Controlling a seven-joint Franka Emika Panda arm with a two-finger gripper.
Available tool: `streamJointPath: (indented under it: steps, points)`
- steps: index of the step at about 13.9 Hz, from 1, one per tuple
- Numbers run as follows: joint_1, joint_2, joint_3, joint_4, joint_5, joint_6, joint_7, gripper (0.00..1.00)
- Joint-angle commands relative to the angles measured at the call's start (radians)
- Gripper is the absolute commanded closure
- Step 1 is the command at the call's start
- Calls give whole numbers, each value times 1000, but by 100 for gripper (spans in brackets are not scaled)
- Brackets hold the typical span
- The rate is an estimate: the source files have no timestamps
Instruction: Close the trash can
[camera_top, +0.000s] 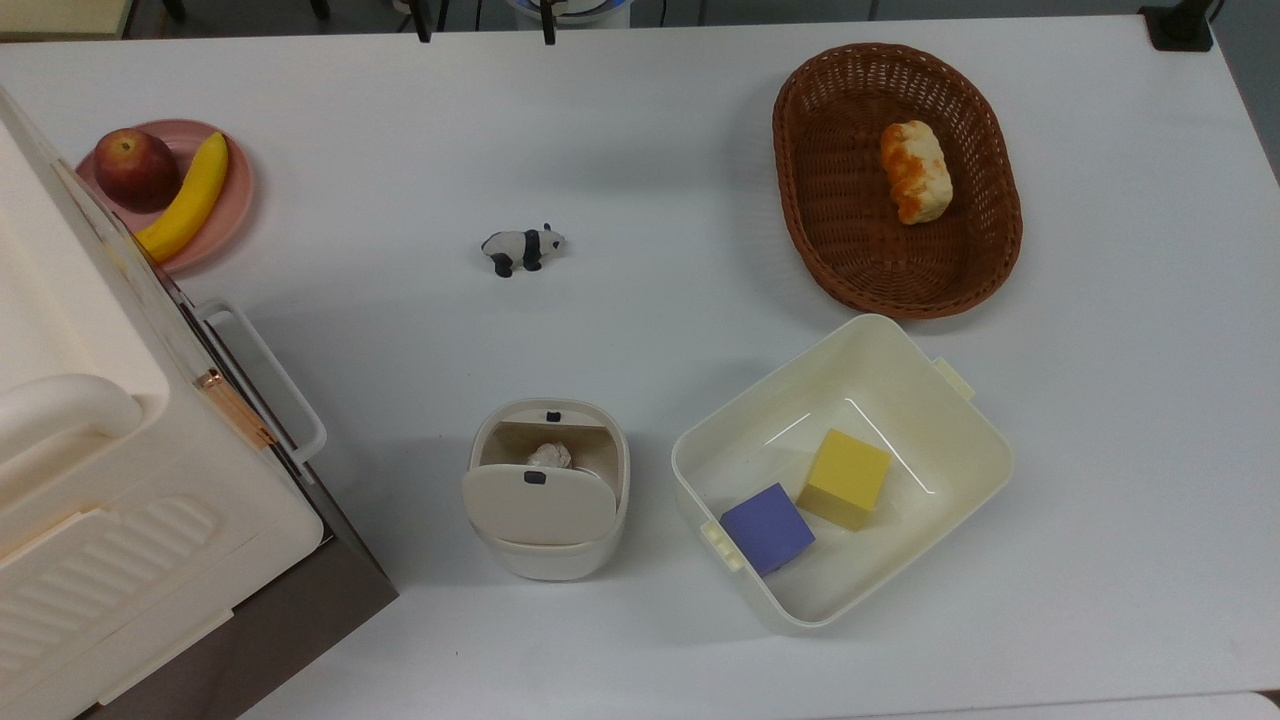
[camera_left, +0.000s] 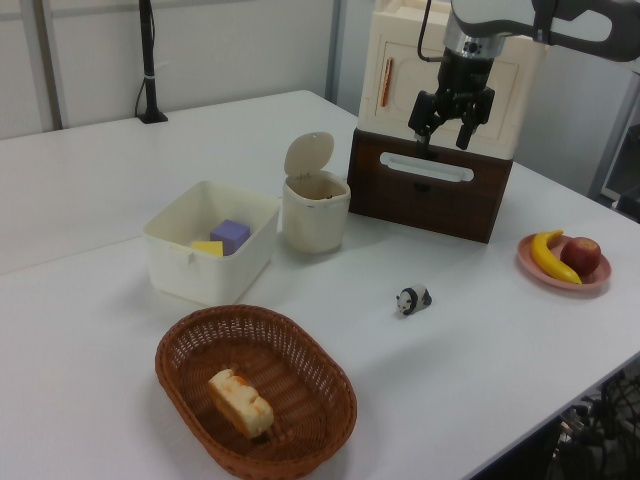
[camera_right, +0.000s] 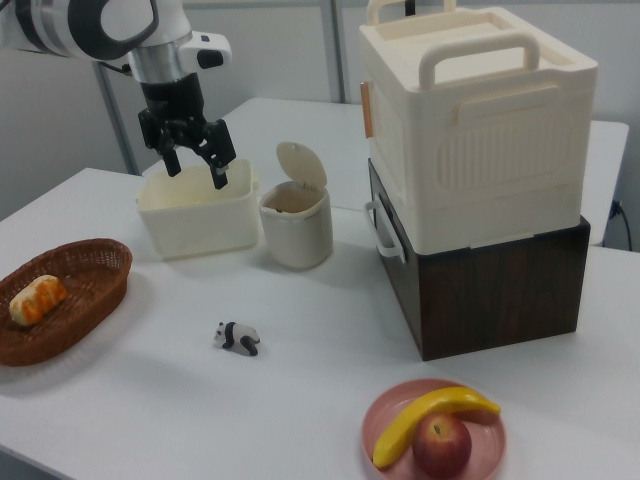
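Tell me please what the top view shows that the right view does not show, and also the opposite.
Looking straight down, the top view shows the crumpled paper inside the trash can, and the purple block and yellow block inside the tub.

The right view shows the gripper, open, hanging in the air above the table, and the can's lid standing upright.

Both show the open trash can, tub, basket with bread, toy panda and fruit plate.

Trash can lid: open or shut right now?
Open. The trash can has its lid standing up off the rim, and crumpled paper shows inside.
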Motion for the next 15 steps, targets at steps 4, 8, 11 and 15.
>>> streamJointPath:
  steps: [4, 8, 11, 15]
  points:
    - [-13, -60, -9, -28, 26, -15, -98, 0]
    - [-9, -56, -9, -28, 30, -7, -98, 0]
    - [-7, -53, -9, -27, 30, -4, -98, 0]
    - [1, -36, -7, -30, 35, 45, -110, 86]
